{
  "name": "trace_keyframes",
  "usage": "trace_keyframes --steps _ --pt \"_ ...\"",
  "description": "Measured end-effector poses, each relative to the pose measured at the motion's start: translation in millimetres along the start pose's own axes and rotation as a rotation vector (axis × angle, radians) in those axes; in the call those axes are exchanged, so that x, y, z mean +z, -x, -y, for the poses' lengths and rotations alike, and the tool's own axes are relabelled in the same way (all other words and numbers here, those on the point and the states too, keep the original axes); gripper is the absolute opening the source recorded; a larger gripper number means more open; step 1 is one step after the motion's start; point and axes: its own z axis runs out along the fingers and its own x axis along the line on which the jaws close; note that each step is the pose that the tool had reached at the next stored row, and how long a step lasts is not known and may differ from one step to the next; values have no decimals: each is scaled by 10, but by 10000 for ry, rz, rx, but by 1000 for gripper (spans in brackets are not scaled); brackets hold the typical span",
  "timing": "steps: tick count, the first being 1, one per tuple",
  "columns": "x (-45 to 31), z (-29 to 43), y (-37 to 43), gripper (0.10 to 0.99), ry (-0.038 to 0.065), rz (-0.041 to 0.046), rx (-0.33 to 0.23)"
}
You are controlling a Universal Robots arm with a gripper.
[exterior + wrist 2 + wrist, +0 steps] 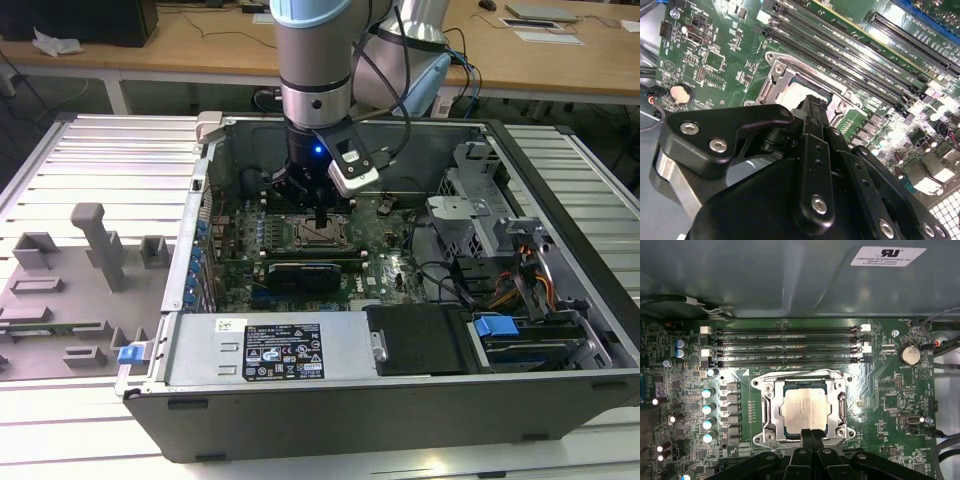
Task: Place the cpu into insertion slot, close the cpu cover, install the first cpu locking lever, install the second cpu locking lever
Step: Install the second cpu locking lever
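The cpu (805,410) lies flat in the insertion slot (761,386) in the middle of the green motherboard (880,390), pale metal top up. The cpu cover (841,407) lies down around it as a silvery frame. A wire locking lever (800,373) runs along the socket's side nearest the memory slots. My gripper (811,436) is shut with nothing in it, its tips at the socket's edge. In the second wrist view the gripper (812,102) hangs just over the cpu (790,92). In the exterior view the gripper (318,218) points straight down onto the socket inside the open computer case (200,230).
Long black memory slots (790,345) lie beside the socket, with a row of capacitors (708,407) on another side and a coin battery (910,354) further off. A drive cage (480,215) and cables fill the case's right, a power supply (270,350) its front. A grey fixture tray (80,270) sits outside.
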Motion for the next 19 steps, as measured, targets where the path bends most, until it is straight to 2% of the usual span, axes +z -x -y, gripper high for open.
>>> trace_keyframes --steps 6,10,14,17,19 --pt "-25 84 5 106 -2 -1 4" --pt "-29 176 9 106 -2 -1 8" --pt "-23 217 6 106 2 0 11" --pt "-5 232 -41 106 7 0 10" --pt "29 240 -99 106 6 0 11"
